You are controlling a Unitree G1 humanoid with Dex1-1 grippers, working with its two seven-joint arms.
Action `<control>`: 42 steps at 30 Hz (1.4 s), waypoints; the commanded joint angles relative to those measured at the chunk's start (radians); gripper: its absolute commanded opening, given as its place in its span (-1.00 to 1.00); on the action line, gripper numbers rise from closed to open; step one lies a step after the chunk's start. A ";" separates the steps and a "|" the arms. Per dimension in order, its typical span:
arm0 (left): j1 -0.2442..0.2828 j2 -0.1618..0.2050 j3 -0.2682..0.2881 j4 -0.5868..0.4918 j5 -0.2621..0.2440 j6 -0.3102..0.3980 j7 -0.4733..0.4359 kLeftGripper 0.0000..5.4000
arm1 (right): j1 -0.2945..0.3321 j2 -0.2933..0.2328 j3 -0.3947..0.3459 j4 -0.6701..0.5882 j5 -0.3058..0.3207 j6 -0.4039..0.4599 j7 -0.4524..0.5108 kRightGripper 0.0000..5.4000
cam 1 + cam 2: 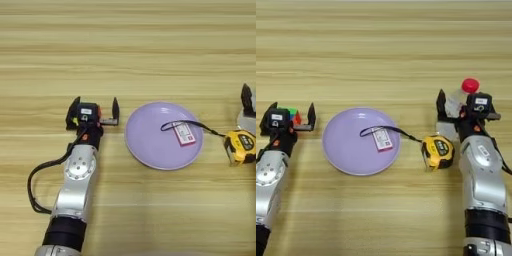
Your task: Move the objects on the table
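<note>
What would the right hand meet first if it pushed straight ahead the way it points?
Probably the clear bottle with the red cap: it stands between the right hand's open fingers already. Beyond it, only bare table shows.
</note>
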 commanded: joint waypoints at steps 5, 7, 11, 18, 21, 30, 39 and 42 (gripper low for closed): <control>0.007 0.004 -0.009 -0.008 0.008 -0.007 -0.005 0.99 | -0.036 -0.006 -0.013 0.028 0.011 0.002 -0.005 1.00; 0.008 0.004 -0.009 -0.008 0.008 -0.007 -0.005 0.99 | -0.038 -0.005 -0.012 0.033 0.011 0.009 -0.003 1.00; 0.008 0.004 -0.009 -0.008 0.007 -0.008 -0.005 0.99 | -0.039 -0.001 -0.012 0.039 0.018 0.016 -0.001 1.00; 0.009 0.005 -0.008 -0.008 0.007 -0.008 -0.004 1.00 | -0.041 -0.005 -0.016 0.056 0.016 0.011 -0.005 0.96; 0.010 0.005 -0.008 -0.008 0.006 -0.008 -0.005 1.00 | -0.041 -0.004 -0.015 0.057 0.016 0.012 -0.005 0.89; 0.012 0.006 -0.006 -0.013 0.004 -0.006 -0.006 1.00 | -0.041 -0.004 -0.019 0.068 0.016 0.010 -0.007 0.53; 0.012 0.007 -0.008 -0.013 0.006 -0.008 -0.008 1.00 | -0.042 -0.004 -0.019 0.070 0.014 0.005 -0.008 0.26; 0.011 0.007 -0.009 -0.010 0.007 -0.011 -0.008 1.00 | -0.041 -0.003 -0.019 0.073 0.012 0.001 -0.009 0.22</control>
